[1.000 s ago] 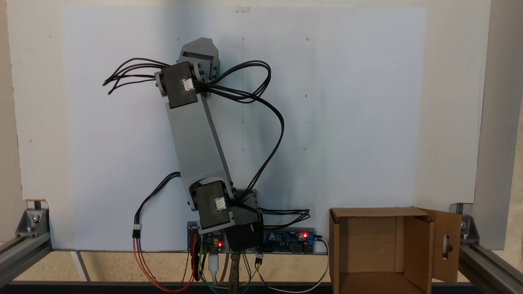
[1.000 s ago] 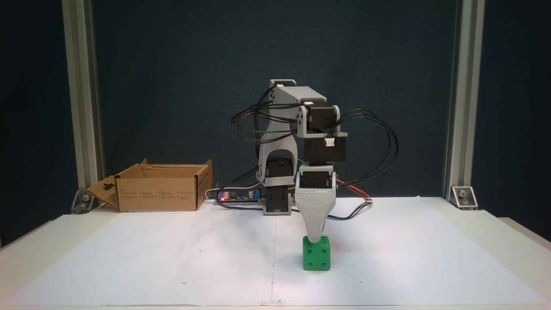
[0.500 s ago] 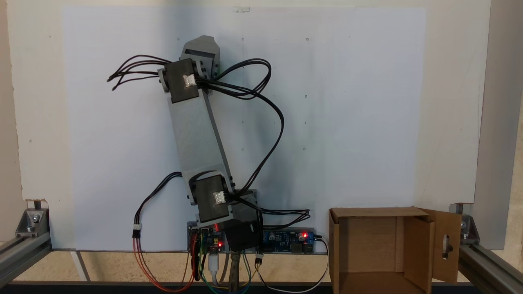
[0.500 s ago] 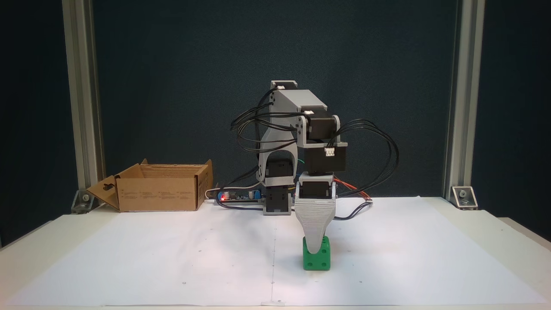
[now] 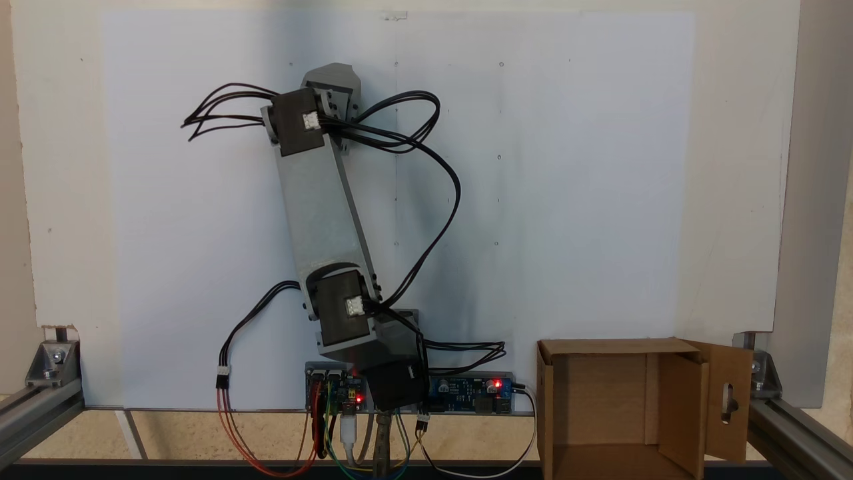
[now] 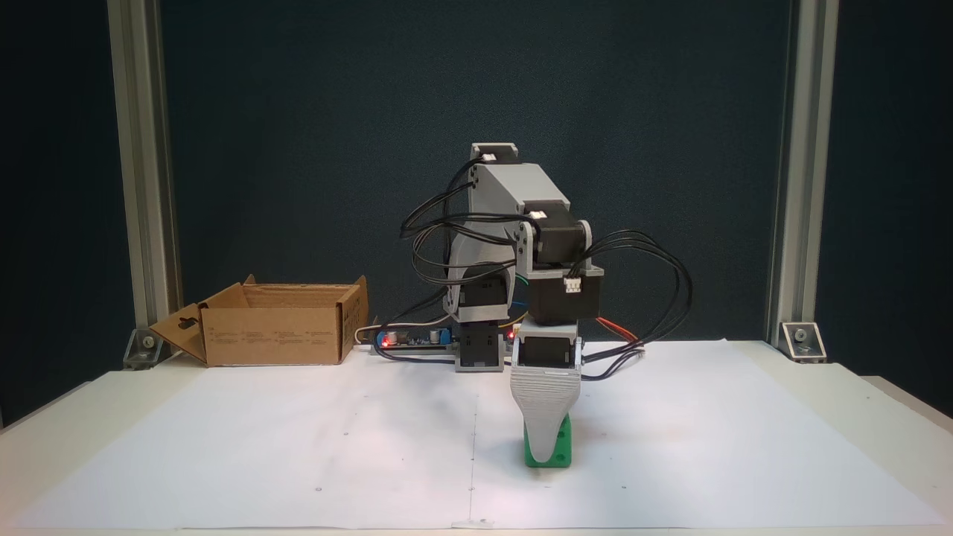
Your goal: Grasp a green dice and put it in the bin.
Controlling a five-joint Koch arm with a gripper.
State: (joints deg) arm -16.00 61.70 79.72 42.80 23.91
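The green dice (image 6: 565, 445) sits on the white paper right of centre, near the front of the table. My gripper (image 6: 549, 455) points straight down around it. The broad grey front jaw covers most of the near face and its tip almost reaches the paper. The second jaw is hidden behind the first, so the gap cannot be read. In the fixed view from above, the gripper (image 5: 331, 77) shows as a grey block at the arm's far end, and the dice is hidden beneath it. The bin (image 5: 603, 347) (image 6: 272, 335), a brown cardboard box, stands open beside the arm's base.
Black cables (image 6: 655, 298) loop out from the arm. A controller board with red lights (image 5: 466, 390) lies at the base next to the box. Aluminium frame posts (image 6: 789, 186) stand at the table's corners. White paper (image 6: 260, 447) covers the table.
The arm has lowered the gripper. The front jaw tip went from the dice's top edge down over its near face, nearly to the paper. The dice has stayed in place.
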